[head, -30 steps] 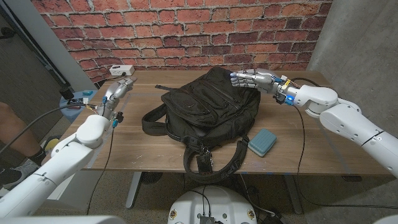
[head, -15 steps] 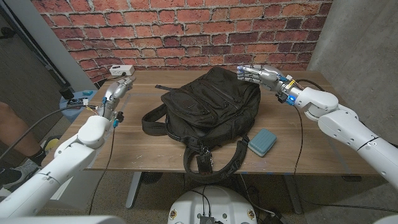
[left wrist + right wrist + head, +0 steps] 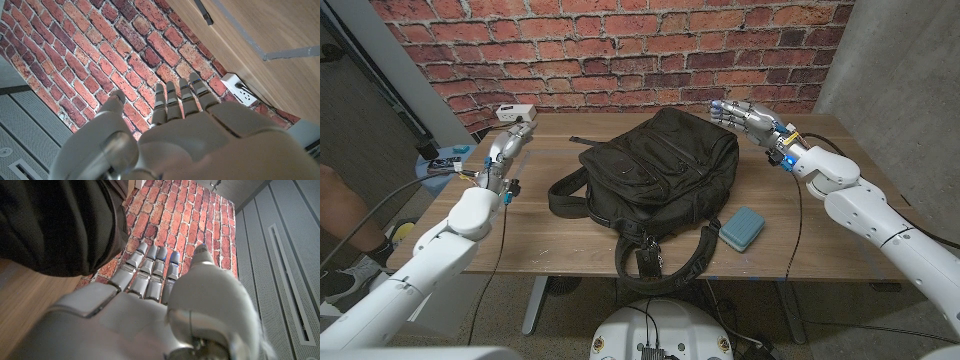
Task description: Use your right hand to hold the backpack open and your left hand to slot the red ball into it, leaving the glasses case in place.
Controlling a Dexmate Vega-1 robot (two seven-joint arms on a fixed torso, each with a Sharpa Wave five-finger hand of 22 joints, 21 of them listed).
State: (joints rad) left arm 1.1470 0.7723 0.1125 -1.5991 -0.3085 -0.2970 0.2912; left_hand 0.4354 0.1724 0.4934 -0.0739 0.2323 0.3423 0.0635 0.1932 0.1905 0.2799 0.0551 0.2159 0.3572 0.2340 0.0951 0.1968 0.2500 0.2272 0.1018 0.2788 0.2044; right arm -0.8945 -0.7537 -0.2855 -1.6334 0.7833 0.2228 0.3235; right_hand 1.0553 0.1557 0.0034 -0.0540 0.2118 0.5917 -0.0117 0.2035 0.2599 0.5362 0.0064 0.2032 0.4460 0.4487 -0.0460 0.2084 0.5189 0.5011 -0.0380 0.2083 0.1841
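The black backpack (image 3: 655, 165) lies in the middle of the table, its straps trailing over the front edge; its dark fabric also shows in the right wrist view (image 3: 60, 225). The teal glasses case (image 3: 742, 228) sits near the front edge, right of the backpack. My right hand (image 3: 745, 117) hovers just off the backpack's far right corner with fingers stretched out and nothing in them, as the right wrist view confirms (image 3: 150, 305). My left hand (image 3: 510, 145) is raised over the table's far left corner, fingers straight and apart, holding nothing (image 3: 185, 125).
A white power strip (image 3: 517, 113) lies at the far left corner, close to my left hand, and appears in the left wrist view (image 3: 240, 90). A brick wall runs behind the table. A person's leg (image 3: 335, 210) is at the left edge.
My right hand has drawn back from the backpack's top towards the far right and lifted a little. My left hand has edged slightly towards the power strip.
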